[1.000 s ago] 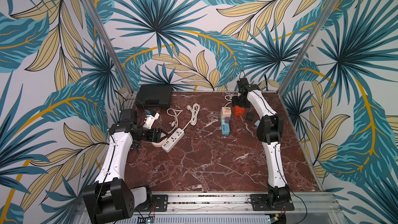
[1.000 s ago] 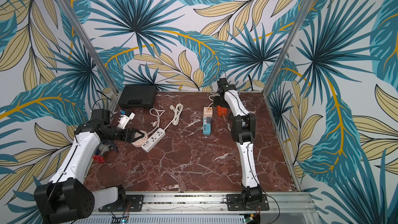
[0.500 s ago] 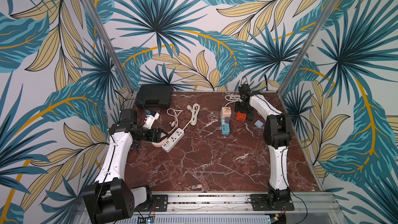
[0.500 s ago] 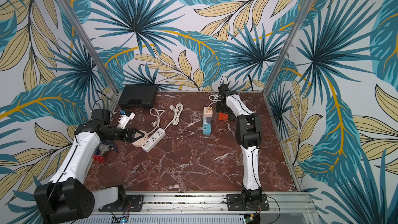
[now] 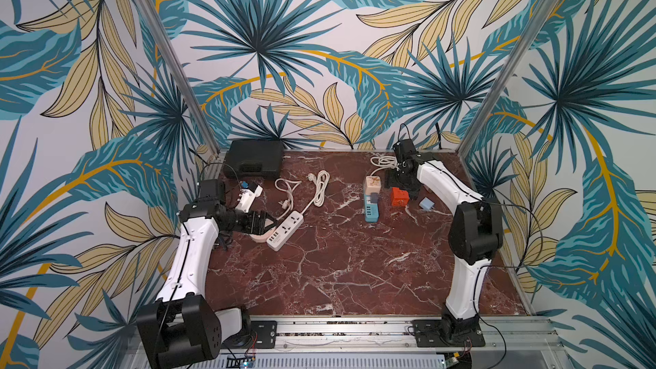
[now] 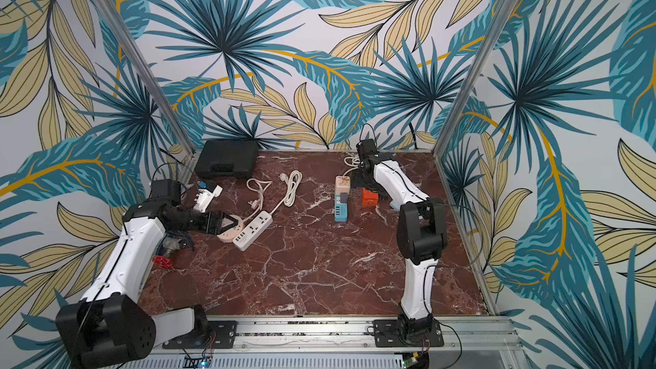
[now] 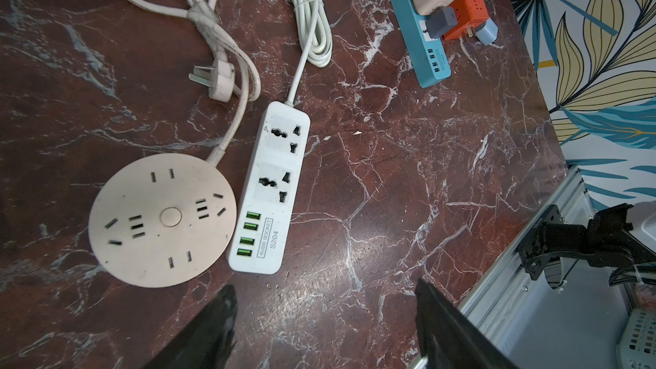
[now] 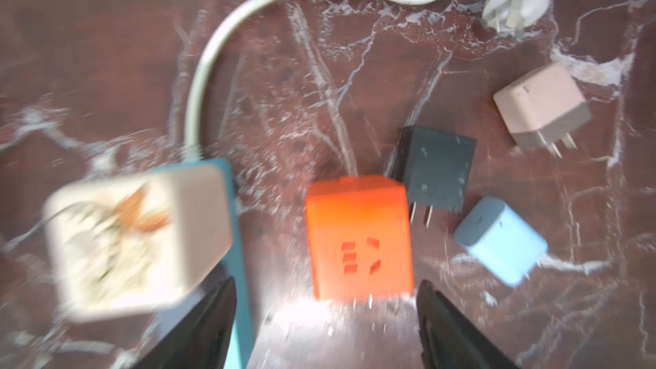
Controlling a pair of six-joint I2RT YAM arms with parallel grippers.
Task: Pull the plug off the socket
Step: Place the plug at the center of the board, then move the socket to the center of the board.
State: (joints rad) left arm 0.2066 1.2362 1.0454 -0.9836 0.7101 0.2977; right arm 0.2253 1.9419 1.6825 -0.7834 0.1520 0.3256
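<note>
Beige plug (image 5: 372,186) is seen stuck in the blue strip (image 5: 370,212), just toward the left edge of the worktop (image 5: 319,278) from the right fingers (image 8: 209,328), spread apart and empty.

A black case (image 5: 253,158) sits at the far left corner of the marble table (image 5: 337,271). Nearer on the left, a white power strip (image 5: 285,230) lies just beside a round pink socket disc (image 7: 161,220). The strip's white cord (image 5: 321,186) is coiled farther back.

orange plug (image 8: 358,239) (loose) beside blue socket (image 5: 371,211)
</note>
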